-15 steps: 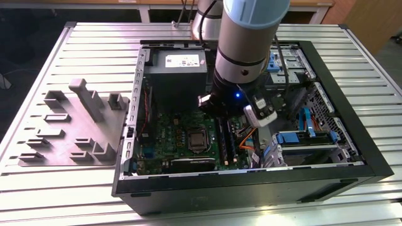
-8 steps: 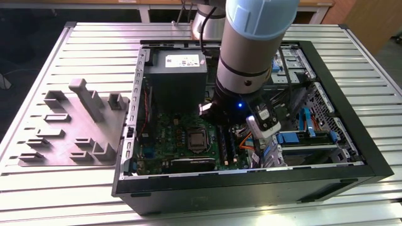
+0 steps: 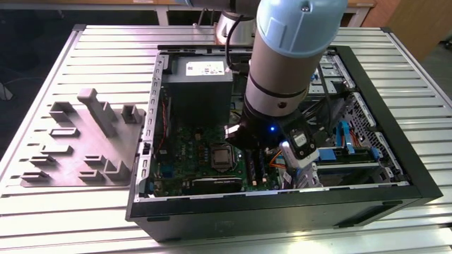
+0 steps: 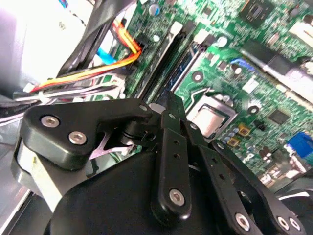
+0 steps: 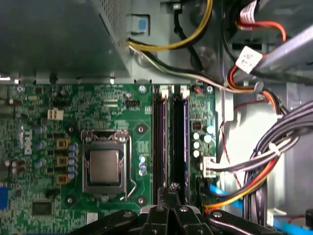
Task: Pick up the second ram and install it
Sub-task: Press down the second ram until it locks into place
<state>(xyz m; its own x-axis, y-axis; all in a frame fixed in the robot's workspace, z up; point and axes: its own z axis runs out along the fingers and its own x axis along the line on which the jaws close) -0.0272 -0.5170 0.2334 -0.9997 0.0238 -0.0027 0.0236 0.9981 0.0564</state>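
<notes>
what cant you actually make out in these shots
- Whether the second ram is seated: in the first wrist view the slot rails are dark, and the gripper covers their near end.
- Whether the gripper holds anything: in the second wrist view its own black linkage hides the fingertips.
- The slot area in the exterior view: the arm blocks it.
- The grey fixture pockets: too small to judge.

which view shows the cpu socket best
The first wrist view: the cpu socket faces the camera square-on, its metal lid and retention frame unobstructed. The second wrist view shows it tilted, just beyond the gripper. In the exterior view it is small, beside the arm.
</notes>
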